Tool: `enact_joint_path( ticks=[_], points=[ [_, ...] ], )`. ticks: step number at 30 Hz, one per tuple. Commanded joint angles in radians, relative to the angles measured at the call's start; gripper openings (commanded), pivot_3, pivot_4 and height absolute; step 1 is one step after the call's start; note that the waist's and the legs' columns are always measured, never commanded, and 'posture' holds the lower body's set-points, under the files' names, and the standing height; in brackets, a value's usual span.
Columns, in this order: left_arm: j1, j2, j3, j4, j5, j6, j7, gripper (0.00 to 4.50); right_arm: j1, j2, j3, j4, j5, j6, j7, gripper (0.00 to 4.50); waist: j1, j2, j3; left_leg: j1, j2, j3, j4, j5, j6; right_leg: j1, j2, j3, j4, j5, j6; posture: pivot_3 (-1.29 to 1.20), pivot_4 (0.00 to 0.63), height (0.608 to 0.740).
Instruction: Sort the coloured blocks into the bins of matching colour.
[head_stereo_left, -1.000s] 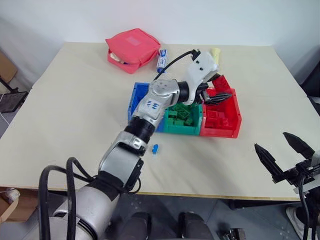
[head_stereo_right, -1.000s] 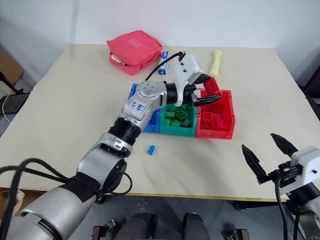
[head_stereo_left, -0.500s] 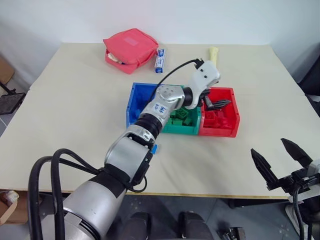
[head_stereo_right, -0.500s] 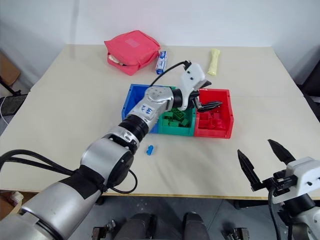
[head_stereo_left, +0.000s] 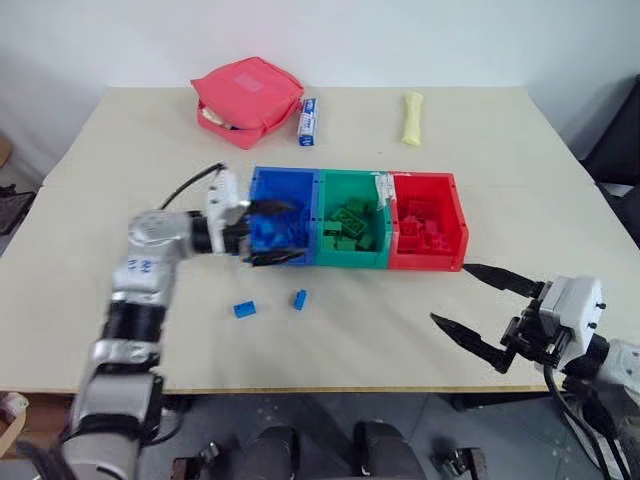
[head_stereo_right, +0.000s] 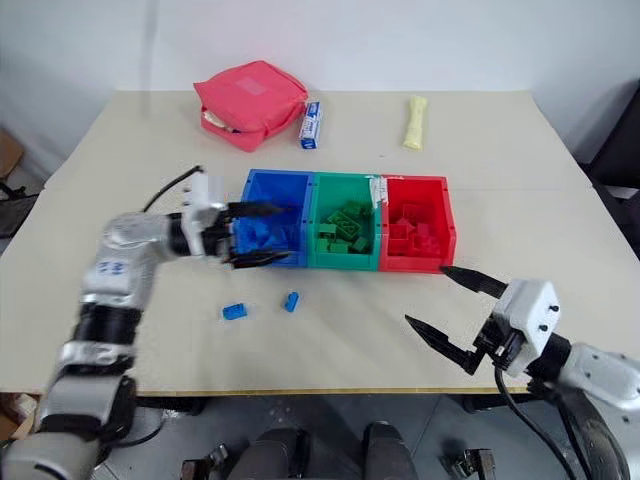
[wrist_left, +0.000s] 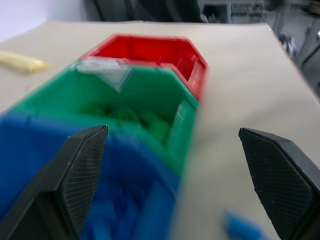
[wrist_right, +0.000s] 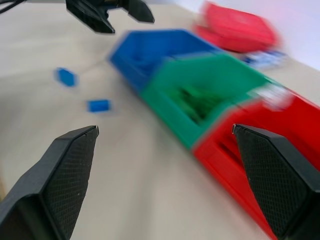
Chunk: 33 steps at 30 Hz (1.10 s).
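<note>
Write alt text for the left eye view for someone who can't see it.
On a beige table, joined blue, green and red bins hold matching blocks, and two blue blocks lie in front. The left gripper hangs open at the blue bin's near left corner; the right gripper is open near the table's front edge. A red pouch lies at the far side.

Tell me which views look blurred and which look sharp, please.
Left wrist view: the blue bin and a loose blue block are smeared. Right wrist view: all bins and both blue blocks are soft. Both eye views: sharp except for the blurred left arm and gripper, with even lighting across the table.
</note>
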<state>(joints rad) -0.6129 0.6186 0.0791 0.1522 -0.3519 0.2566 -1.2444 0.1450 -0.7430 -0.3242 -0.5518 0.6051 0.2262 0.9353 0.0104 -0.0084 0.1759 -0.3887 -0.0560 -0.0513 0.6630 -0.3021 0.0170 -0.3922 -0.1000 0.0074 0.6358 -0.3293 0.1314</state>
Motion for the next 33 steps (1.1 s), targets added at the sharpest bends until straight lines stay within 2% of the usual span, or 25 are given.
enact_joint_path(
  ticks=[1,6,11,17,23,28,33],
  points=[
    [0.141,0.095,0.105,-0.082,-0.047,0.016,-0.009,4.45,-0.070,-0.035,0.060,0.054,0.012,0.004,0.086,4.50,0.004,0.000,0.000,0.000,0.000,0.000,0.000,0.000,0.000,0.000,0.000,0.000,-0.001,0.000,0.000,0.00,0.150,0.740],
    [0.329,0.188,0.188,-0.001,-0.008,-0.063,0.023,4.45,-0.175,-0.035,0.152,0.106,-0.007,0.020,0.121,4.50,0.010,0.000,0.000,0.001,0.000,0.000,-0.001,0.000,0.000,0.000,0.000,0.000,0.000,-0.001,-0.001,0.00,0.150,0.740],
    [0.376,0.177,0.166,-0.071,-0.031,-0.071,0.041,4.45,-0.192,-0.045,0.169,0.117,-0.016,0.034,0.132,4.50,0.021,0.000,0.000,0.000,0.000,-0.001,-0.001,-0.001,0.001,0.000,-0.003,-0.001,-0.001,-0.001,-0.002,0.00,0.150,0.740],
    [0.281,0.117,-0.023,-0.181,0.005,-0.043,0.027,4.45,-0.106,-0.073,0.121,0.101,-0.021,0.038,0.143,4.50,0.018,0.000,0.000,0.000,-0.001,-0.001,-0.001,-0.002,0.001,0.000,-0.003,-0.002,-0.001,-0.001,-0.002,0.00,0.150,0.740],
    [0.070,0.000,-0.285,-0.100,0.234,-0.079,0.118,4.45,0.024,-0.068,0.045,0.059,-0.039,0.014,0.119,4.50,0.016,0.000,0.000,0.000,-0.001,0.001,0.000,-0.002,0.000,0.000,0.001,-0.001,0.001,0.000,-0.001,0.00,0.150,0.740],
    [-0.004,-0.053,-0.382,0.003,0.317,-0.133,0.116,4.45,0.108,-0.047,0.014,-0.019,-0.031,0.028,0.075,4.50,0.010,0.000,0.000,0.000,0.001,0.005,0.000,-0.002,0.001,-0.001,0.003,-0.001,0.005,0.000,-0.001,0.00,0.150,0.740],
    [-0.041,-0.052,-0.427,0.080,0.374,-0.140,0.113,4.45,0.160,-0.028,-0.012,-0.069,-0.029,0.033,0.035,4.50,0.014,0.000,0.000,0.001,0.001,0.004,0.001,-0.002,0.001,-0.001,0.003,-0.001,0.005,0.000,-0.001,0.00,0.150,0.740]
  ],
)
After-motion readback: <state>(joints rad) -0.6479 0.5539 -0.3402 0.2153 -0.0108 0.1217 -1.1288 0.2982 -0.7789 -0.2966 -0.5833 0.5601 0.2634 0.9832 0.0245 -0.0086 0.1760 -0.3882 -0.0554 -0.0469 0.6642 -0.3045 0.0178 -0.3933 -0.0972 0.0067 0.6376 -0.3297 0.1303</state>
